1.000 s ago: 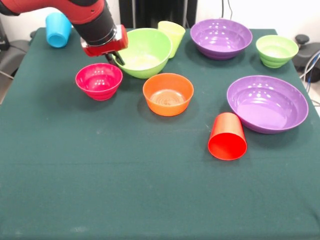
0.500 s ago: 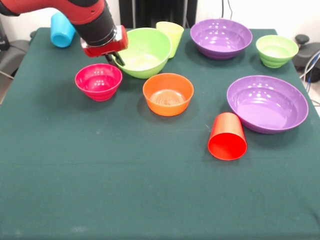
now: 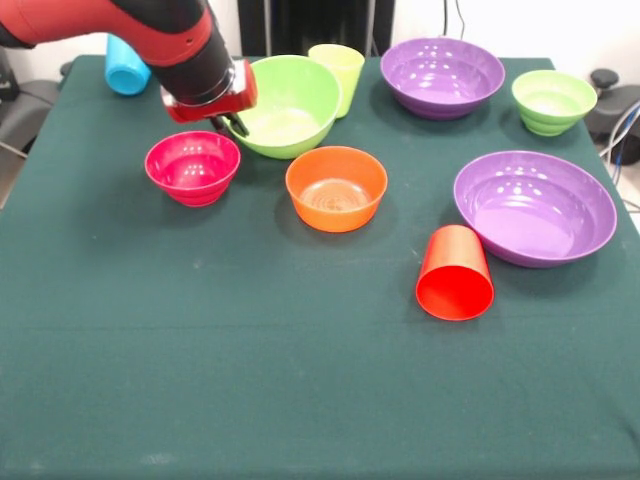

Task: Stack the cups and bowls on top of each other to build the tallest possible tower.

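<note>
The claw hangs at the rim of the large lime green bowl, at about 9 o'clock on that bowl, its dark tips close together; whether they pinch the rim I cannot tell. The pink bowl sits just below the claw, apart from the lime one. The orange bowl stands at the lime bowl's 5 o'clock, near but not touching.

A lime green cup leans against the lime bowl at its 2 o'clock. The sky blue cup lies on its side near the table's far left corner (partly hidden by the arm). The red cup lies on its side beside the nearer purple bowl. The second purple bowl and the small green bowl stand along the far edge, apart.
</note>
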### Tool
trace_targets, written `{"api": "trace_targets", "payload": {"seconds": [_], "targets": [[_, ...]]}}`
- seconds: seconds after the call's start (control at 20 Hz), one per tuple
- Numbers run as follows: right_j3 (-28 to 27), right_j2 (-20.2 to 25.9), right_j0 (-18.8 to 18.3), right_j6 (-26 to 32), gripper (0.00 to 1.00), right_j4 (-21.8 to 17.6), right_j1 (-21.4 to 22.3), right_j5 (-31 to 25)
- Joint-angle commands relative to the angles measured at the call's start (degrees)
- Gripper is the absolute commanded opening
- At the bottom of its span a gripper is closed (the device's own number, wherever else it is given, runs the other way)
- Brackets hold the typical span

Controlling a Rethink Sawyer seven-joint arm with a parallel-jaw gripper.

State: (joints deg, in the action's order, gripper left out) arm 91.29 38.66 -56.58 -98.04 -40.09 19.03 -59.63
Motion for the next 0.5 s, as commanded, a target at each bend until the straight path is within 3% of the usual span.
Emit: {"api": "trace_targets", "payload": {"seconds": [0.05, 0.5], "targets": [[-13.67, -2.76, 2.41, 13.23, 0.0, -9.0, -4.23, 4.56], [-13.23, -2.79, 2.64, 10.96, 0.0, -9.98, -3.8, 5.46]]}}
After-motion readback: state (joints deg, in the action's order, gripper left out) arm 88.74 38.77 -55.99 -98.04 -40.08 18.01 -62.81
